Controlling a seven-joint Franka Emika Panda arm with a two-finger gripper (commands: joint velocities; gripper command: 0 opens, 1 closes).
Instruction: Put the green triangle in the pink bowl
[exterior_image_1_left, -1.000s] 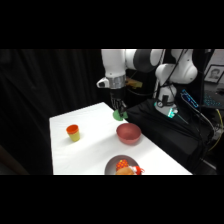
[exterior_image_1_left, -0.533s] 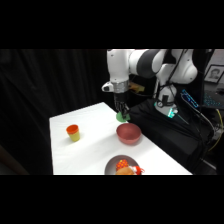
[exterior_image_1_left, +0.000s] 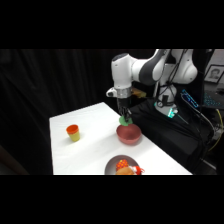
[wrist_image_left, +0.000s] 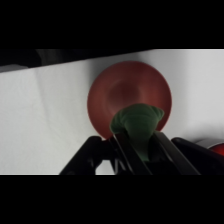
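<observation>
Green triangle (wrist_image_left: 137, 125) clamped between the gripper (wrist_image_left: 139, 145) fingers, carried off the white table (exterior_image_1_left: 95, 145) and hanging over the pink bowl (exterior_image_1_left: 129, 134), at about the 6 o'clock rim in the wrist view. Moved from the table's far edge a second ago to above the bowl now: transport nearly complete, release likely next. Orange cup (exterior_image_1_left: 73, 132) well apart at 9 o'clock of the bowl; dark plate (exterior_image_1_left: 120, 164) of food near at 6 o'clock.

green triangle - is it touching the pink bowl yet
Cannot tell. In the wrist view the green triangle, held in the gripper, overlaps the pink bowl; neither view shows contact or a gap plainly.
</observation>
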